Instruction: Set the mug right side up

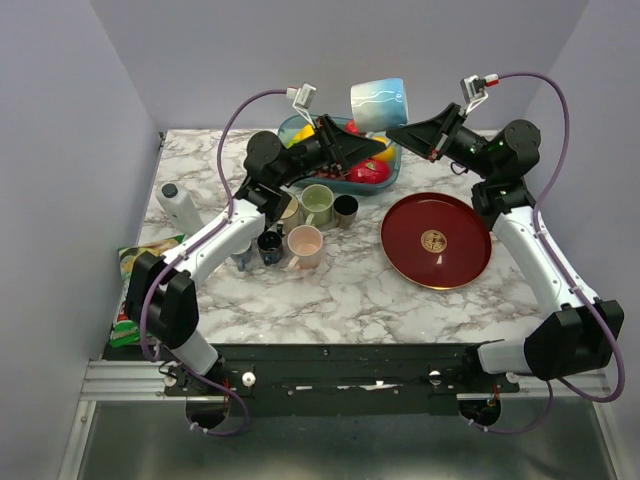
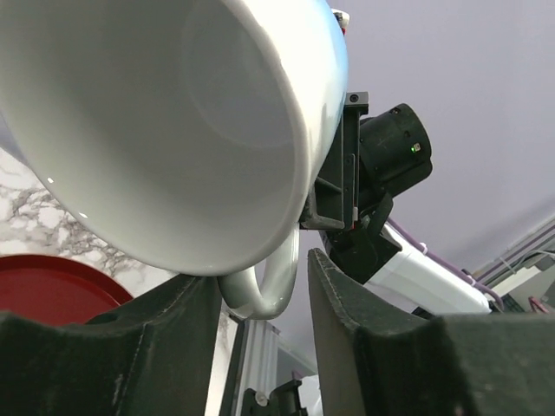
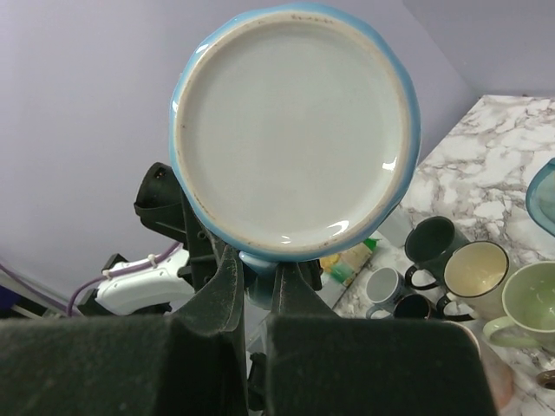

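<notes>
- Right gripper (image 3: 258, 274) is pinched tight on the handle under the mug (image 3: 295, 130). The base faces its camera.
- Left gripper (image 2: 263, 282) is spread to either side of the handle (image 2: 270, 290). A sliver of gap shows at one finger, but contact at the other is hard to tell.
- The mug (image 1: 378, 103) is in the air over the back of the table, lying on its side with its mouth toward the left arm.
- Progress: roughly halfway. It is off the table and tipped sideways, but not yet upright.
- Left to do: rotate the mouth up and set it down, perhaps near the red plate (image 1: 410, 235).
</notes>
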Tool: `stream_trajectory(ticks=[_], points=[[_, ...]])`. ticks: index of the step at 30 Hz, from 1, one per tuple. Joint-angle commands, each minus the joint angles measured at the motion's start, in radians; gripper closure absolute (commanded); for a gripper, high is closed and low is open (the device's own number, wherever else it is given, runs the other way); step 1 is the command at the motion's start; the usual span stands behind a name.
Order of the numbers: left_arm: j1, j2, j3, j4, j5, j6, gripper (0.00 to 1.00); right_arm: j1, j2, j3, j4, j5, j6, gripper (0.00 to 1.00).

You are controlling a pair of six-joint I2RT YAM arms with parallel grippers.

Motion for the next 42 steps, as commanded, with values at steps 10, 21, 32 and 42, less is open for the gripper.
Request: stream_trajectory(ticks=[10,21,32,42], points=[[-0.004,0.000,0.015,0.059,-0.027,0.002,1.00,0.032,-0.008,-0.054,0.092,-0.040,-0.009,0.99],[-0.004,-0.061,-0.003,-0.136,-0.096,0.181,1.00,0.032,-0.058,-0.059,-0.206,0.079,-0.221,0.30],[-0.030,-0.157,-0.017,-0.718,-0.366,0.696,1.00,0.032,-0.222,-0.124,-0.733,0.530,-0.496,0.17],[-0.157,-0.201,-0.169,-0.987,-0.592,0.879,1.00,0.028,-0.172,-0.041,-0.962,0.847,-0.525,0.17]])
